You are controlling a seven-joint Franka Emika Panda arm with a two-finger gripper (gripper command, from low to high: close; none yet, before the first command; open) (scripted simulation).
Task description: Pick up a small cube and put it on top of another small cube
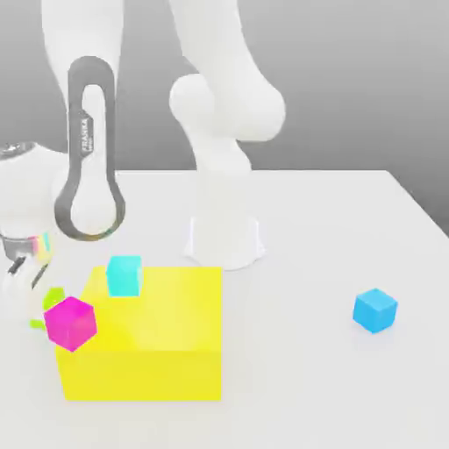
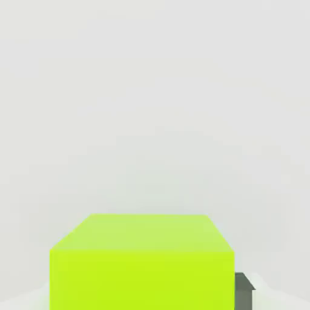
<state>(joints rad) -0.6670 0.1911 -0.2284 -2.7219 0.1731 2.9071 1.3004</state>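
The green cube [image 2: 142, 263] is clamped by the gripper [image 1: 35, 289] on the tabletop [image 1: 351, 245], beside the yellow block [image 1: 149, 342].

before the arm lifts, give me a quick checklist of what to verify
1. Gripper shut on the lime cube: ok; the cube sits right at the hand, with a dark fingertip beside it.
2. Grip centred on the cube: cannot tell.
3. Lift path past the magenta cube and yellow block: cannot tell; both stand close by.
4. Cyan cube on the yellow block, top free: ok.
5. Blue cube on the table, top free: ok.
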